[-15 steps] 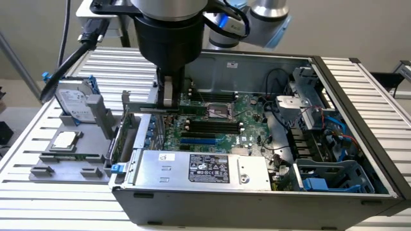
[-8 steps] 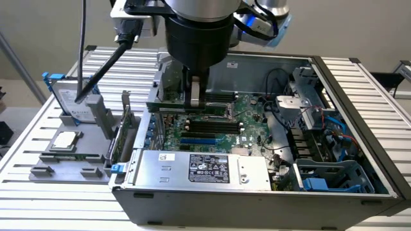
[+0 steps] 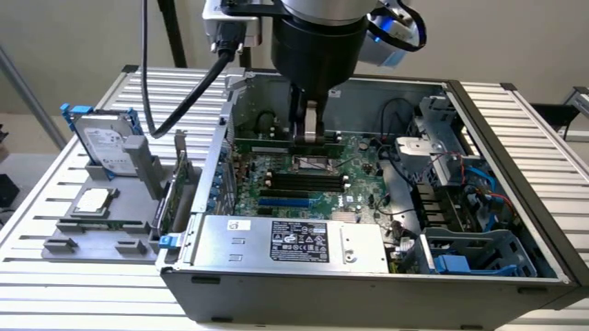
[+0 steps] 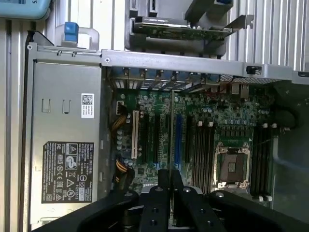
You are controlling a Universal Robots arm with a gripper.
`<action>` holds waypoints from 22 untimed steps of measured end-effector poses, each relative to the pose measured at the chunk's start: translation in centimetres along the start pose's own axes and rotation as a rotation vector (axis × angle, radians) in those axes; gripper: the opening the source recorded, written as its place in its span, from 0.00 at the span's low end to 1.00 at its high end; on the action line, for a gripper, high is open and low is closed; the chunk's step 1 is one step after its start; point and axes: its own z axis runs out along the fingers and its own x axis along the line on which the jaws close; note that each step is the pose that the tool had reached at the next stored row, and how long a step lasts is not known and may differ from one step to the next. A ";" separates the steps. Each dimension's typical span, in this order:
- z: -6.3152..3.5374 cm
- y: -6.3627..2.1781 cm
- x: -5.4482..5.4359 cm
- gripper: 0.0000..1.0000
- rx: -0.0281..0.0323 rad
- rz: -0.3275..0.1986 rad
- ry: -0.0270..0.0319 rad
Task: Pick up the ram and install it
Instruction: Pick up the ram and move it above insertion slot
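While the gripper (image 4: 170, 176) pinches the ram (image 4: 172, 130) edge-on between its fingers (image 4: 163, 181), raised over the motherboard (image 4: 145, 104) near the CPU socket (image 4: 232, 166), we fear a tilt or offset would jam it against the memory slots (image 4: 203, 150) beside that socket.

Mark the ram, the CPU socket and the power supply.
ram (image 4: 172, 128), wrist view, thin edge facing the camera.
CPU socket (image 4: 233, 166), wrist view, middle of the socket.
power supply (image 3: 299, 241), exterior view, its black label.
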 end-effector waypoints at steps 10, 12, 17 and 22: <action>1.08 -1.08 -4.3 0.14 0.0000 0.000 0.0000; 1.31 -1.29 -5.2 0.14 -0.0001 0.000 0.0001; 1.95 -1.89 -7.3 0.14 -0.0002 0.000 0.0015; 2.39 -2.29 -8.6 0.14 -0.0001 0.000 0.0041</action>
